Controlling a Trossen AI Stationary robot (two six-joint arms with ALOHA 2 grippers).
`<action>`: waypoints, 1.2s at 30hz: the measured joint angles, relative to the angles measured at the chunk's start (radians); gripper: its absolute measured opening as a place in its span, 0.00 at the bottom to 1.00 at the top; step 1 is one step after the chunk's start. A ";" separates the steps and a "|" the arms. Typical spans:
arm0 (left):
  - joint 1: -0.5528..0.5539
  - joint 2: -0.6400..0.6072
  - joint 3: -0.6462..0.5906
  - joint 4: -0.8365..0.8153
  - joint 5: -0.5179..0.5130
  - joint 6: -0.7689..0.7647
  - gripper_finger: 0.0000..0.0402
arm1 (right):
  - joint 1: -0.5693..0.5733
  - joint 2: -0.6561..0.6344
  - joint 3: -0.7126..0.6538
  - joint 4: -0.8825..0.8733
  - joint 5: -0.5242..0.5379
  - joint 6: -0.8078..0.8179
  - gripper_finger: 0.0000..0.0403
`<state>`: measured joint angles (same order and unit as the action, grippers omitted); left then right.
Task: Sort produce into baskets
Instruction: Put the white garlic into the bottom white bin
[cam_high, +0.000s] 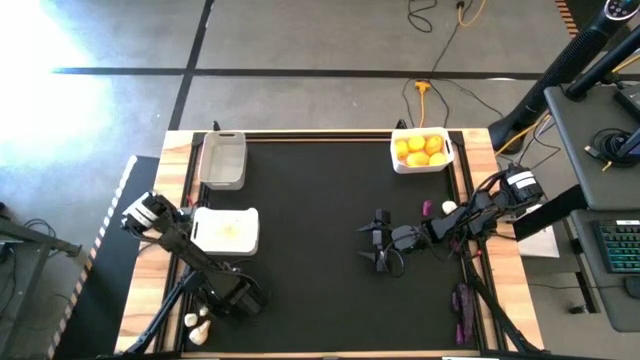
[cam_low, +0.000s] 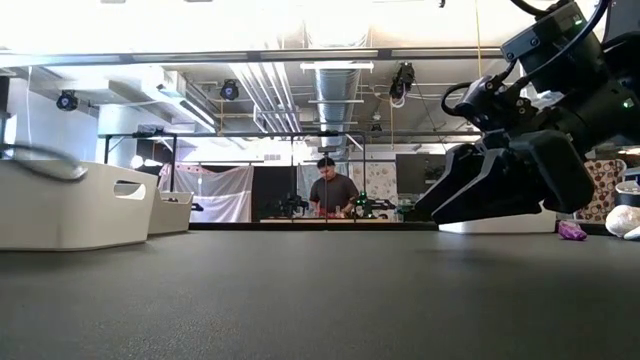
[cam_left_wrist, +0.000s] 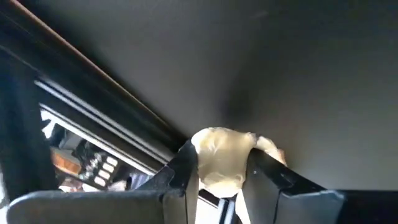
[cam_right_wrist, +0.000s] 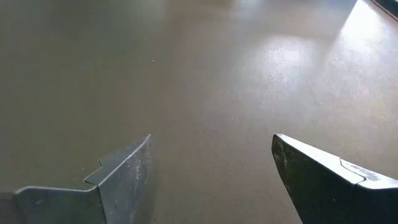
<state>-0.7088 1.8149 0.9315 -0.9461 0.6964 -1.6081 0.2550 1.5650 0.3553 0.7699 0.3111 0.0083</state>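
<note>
A whitish garlic bulb (cam_left_wrist: 222, 158) sits between the fingers of my left gripper (cam_left_wrist: 221, 177), by the mat's near left corner (cam_high: 212, 310). Two more bulbs (cam_high: 197, 330) lie beside it. My right gripper (cam_high: 380, 247) hangs open and empty over the mat's middle right (cam_right_wrist: 211, 168). The far right white basket (cam_high: 422, 152) holds yellow and orange citrus. A greyish basket (cam_high: 222, 158) stands at the far left, and a white basket (cam_high: 226, 230) below it holds something pale. A purple piece (cam_high: 427, 208) and a white bulb (cam_high: 450, 207) lie behind the right gripper. My left gripper pinches the garlic bulb by its two opposite sides (cam_left_wrist: 200, 155) between its two fingers. The fingers come slanting down from above. A second pale lump (cam_left_wrist: 270, 148) shows just behind the right-hand finger. Whether the bulb is off the mat, I cannot tell.
Another dark purple piece (cam_high: 462, 300) lies at the near right by the mat's edge. The wooden rail (cam_high: 170, 180) frames the black mat (cam_high: 320, 200). In the low view a person (cam_low: 333, 192) stands far off in the room behind the table.
</note>
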 joint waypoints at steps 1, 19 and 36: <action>0.012 0.000 0.029 -0.044 -0.019 0.025 0.18 | 0.000 0.000 0.000 0.003 0.000 -0.003 0.81; 0.425 -0.036 0.402 -0.626 -0.785 0.563 0.19 | 0.000 0.000 0.044 0.005 0.000 -0.099 0.81; 0.615 -0.196 -0.006 -0.363 -0.759 0.628 0.32 | 0.000 0.089 0.032 -0.012 0.000 0.042 0.81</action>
<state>-0.0933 1.6186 0.9252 -1.3087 -0.0629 -0.9802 0.2546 1.6538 0.3870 0.7580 0.3111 0.0502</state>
